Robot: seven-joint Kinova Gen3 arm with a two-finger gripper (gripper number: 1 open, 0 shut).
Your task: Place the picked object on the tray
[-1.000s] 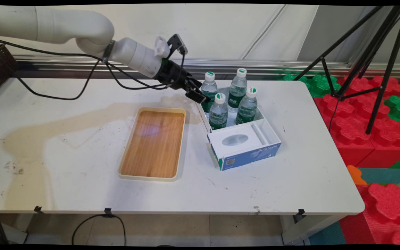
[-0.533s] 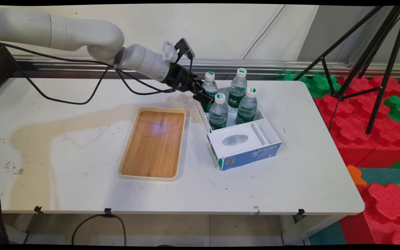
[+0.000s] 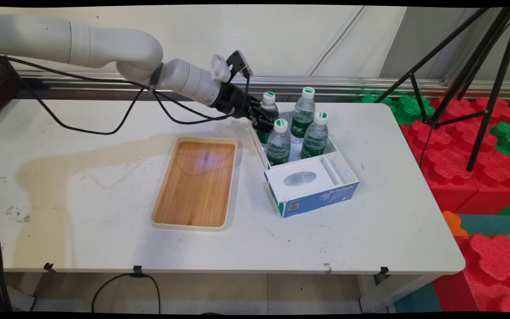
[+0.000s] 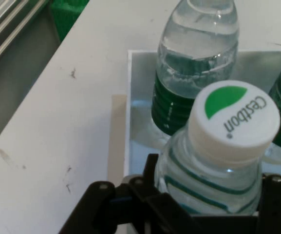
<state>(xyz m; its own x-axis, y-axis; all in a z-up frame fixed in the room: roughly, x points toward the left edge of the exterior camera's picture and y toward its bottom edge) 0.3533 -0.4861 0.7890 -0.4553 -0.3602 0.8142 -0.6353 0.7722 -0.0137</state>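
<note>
Arm (image 3: pixel 104 42): white, entering from upper left, sloping down to the right, black cables hanging below it. Gripper (image 3: pixel 261 117): black, two-finger, beside the box (image 3: pixel 310 177) at its far-left corner; fingers (image 4: pixel 152 178) set either side of a bottle (image 4: pixel 218 165), pressed against its shoulder.
</note>
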